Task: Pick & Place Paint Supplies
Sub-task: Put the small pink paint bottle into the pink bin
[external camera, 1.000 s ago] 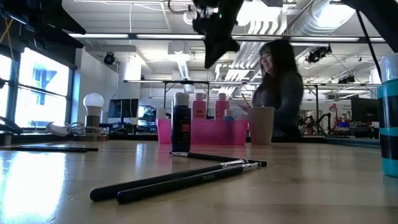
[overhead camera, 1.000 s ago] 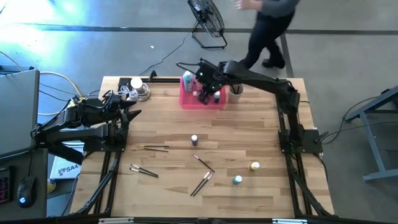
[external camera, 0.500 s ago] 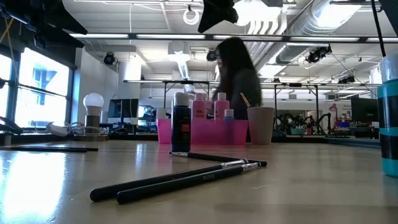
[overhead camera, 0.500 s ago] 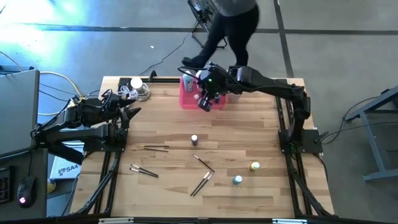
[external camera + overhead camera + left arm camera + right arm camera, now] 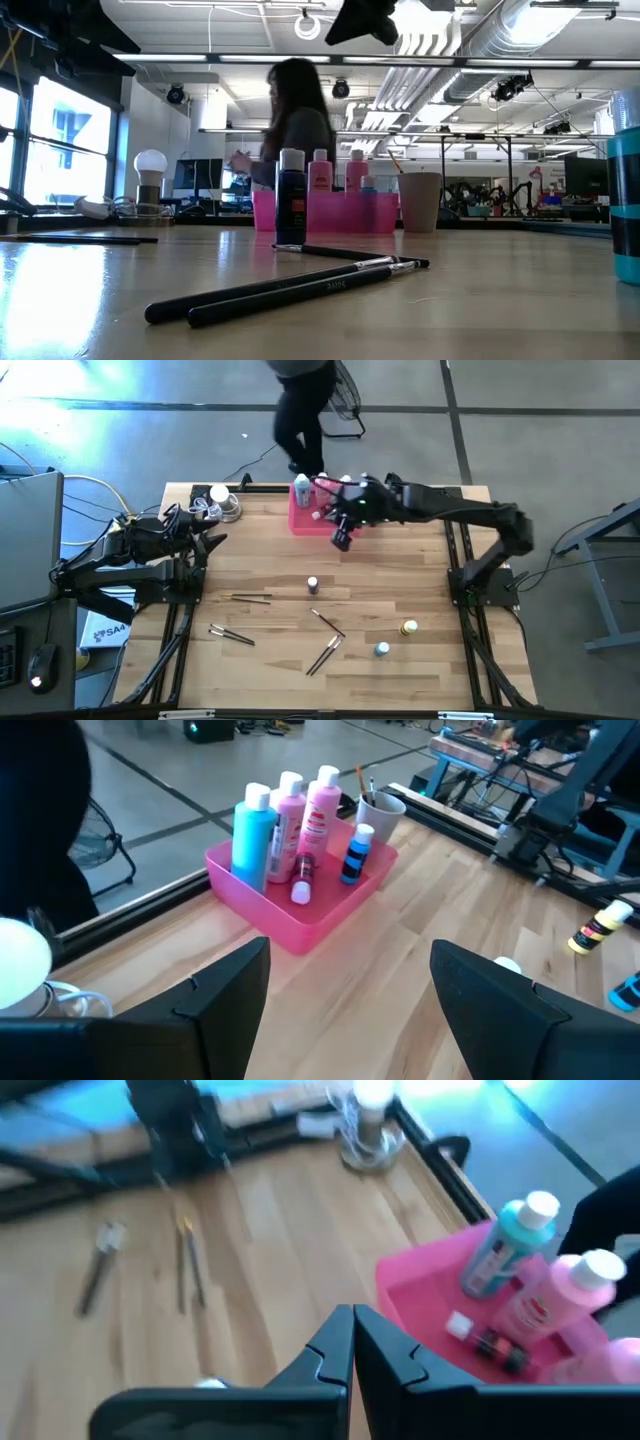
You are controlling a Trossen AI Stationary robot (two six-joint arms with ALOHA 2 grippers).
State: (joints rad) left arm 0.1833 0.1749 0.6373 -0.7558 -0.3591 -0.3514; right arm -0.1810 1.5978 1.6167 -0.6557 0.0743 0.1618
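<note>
The right claw (image 5: 341, 540) hangs above the worktop (image 5: 400, 575) just off the near edge of the pink tray (image 5: 305, 524), its two dark fingers (image 5: 330, 1355) pressed flat together with nothing between them. Right beyond that claw the tray holds the tall bottles standing upright: a teal bottle (image 5: 252, 842) with a white cap at one end and two pink bottles (image 5: 318, 815) with white caps close beside it. In the same tray, a dark red tiny bottle (image 5: 302, 878) lies on its side on the tray floor in front of the tall ones, and a blue tiny bottle (image 5: 355, 855) stands upright at the end nearest the beige cup (image 5: 377, 817). That cup sits just outside the tray, touching or almost touching its wall, with a thin stick-like item poking up from it. Well away from the right claw, toward the near side of the worktop, a dark tiny bottle (image 5: 313, 585) stands alone, a yellow tiny bottle (image 5: 409, 628) and a teal tiny bottle (image 5: 382, 650) sit close together, and several paintbrushes (image 5: 325, 655) lie flat and scattered. The left claw (image 5: 213, 532) waits at the left edge of the worktop, fingers spread wide and empty, with a lamp bulb (image 5: 219, 493) near it. A person (image 5: 300, 410) is walking past behind the worktop.
</note>
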